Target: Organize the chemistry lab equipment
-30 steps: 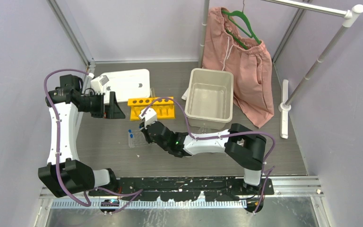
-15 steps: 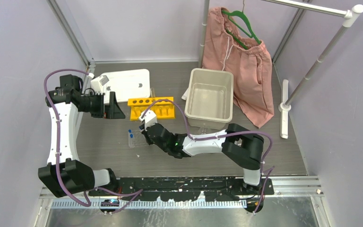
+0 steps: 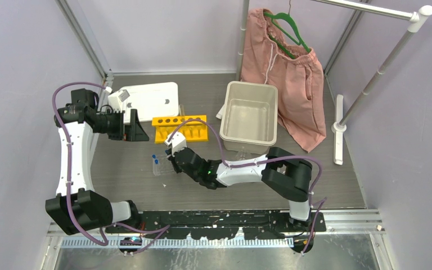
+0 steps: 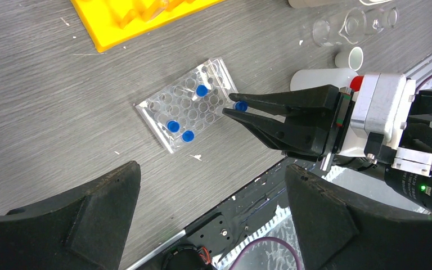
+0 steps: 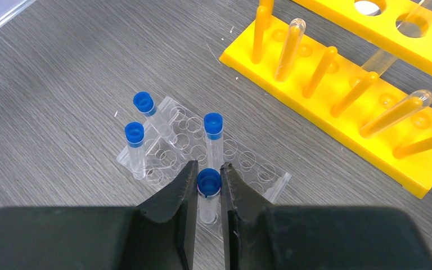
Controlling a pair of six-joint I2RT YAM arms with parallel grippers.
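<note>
Four small blue-capped tubes point(image 5: 213, 125) show in the right wrist view; three stand up in holes of the clear plastic grid rack point(image 5: 251, 164); the fourth tube point(image 5: 208, 181) is pinched at its blue cap by the right fingers point(image 5: 190, 173), which are closed on it. That tube stands upright at the rack's 6 o'clock edge in this view; I cannot tell if its bottom sits in a hole.

The grid rack lies flat on the grey desk point(image 3: 124, 169); in the top view it is near the yellow six-hole tube rack point(image 3: 180, 128), at about 7 o'clock from it, and the two do not touch; some long clear test tubes point(image 5: 290, 39) lean in the yellow rack.

The left fingers point(image 3: 136, 129) are spread wide open and hold nothing; they hang above the desk at 9 o'clock from the yellow rack.

In the left wrist view the red-spouted squeeze bottle point(image 4: 320, 79) shows just beside the right fingers; the tiny white cup point(image 4: 353, 57) is close by it; the small clear glassware point(image 4: 353, 22) sits at 12 o'clock from the cup.

A cream bin point(image 3: 250, 118) is at 3 o'clock from the yellow rack; a white tray point(image 3: 149, 98) is at 11 o'clock; pink shorts point(image 3: 284, 73) on a green hanger point(image 3: 289, 28) hang at 1 o'clock from the bin.
</note>
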